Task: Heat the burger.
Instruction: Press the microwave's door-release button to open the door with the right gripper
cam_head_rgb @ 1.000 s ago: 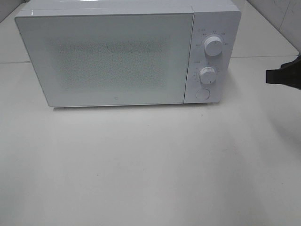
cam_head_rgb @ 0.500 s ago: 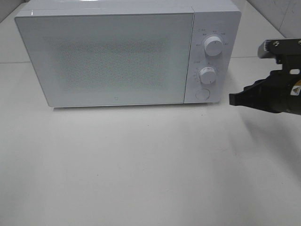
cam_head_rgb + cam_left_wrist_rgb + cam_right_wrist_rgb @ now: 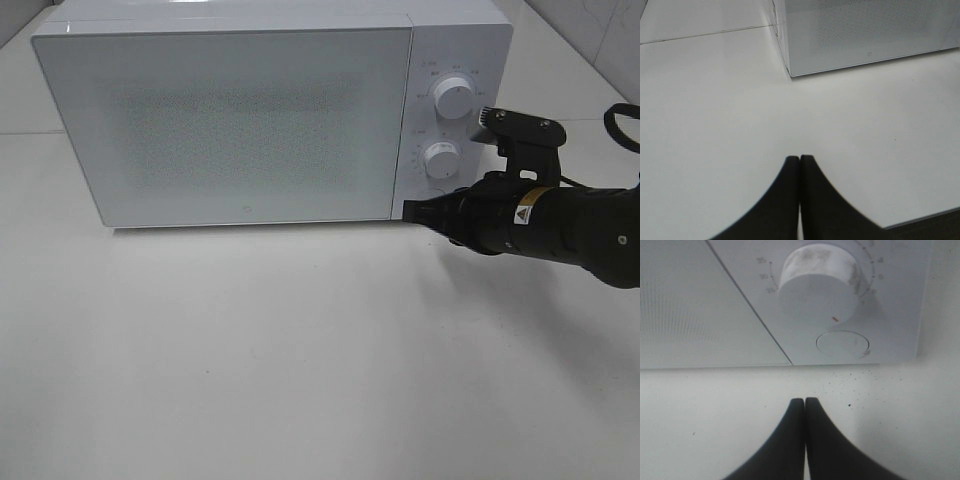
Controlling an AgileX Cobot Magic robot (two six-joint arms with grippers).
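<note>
Tool (image 3: 804, 401) near microwave (image 3: 230, 120) button (image 3: 843, 344)

Right end effector (image 3: 409, 210) advanced, perhaps to button (image 3: 842, 344)

We noted the right gripper (image 3: 410, 210) extended sideways, jaws pressed together (left gripper (image 3: 800, 162) likewise closed, empty).

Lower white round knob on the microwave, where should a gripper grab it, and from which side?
Grip the lower white round knob across its cylindrical side wall, coming straight at the white microwave's front panel; it stands out as a short drum.
</note>
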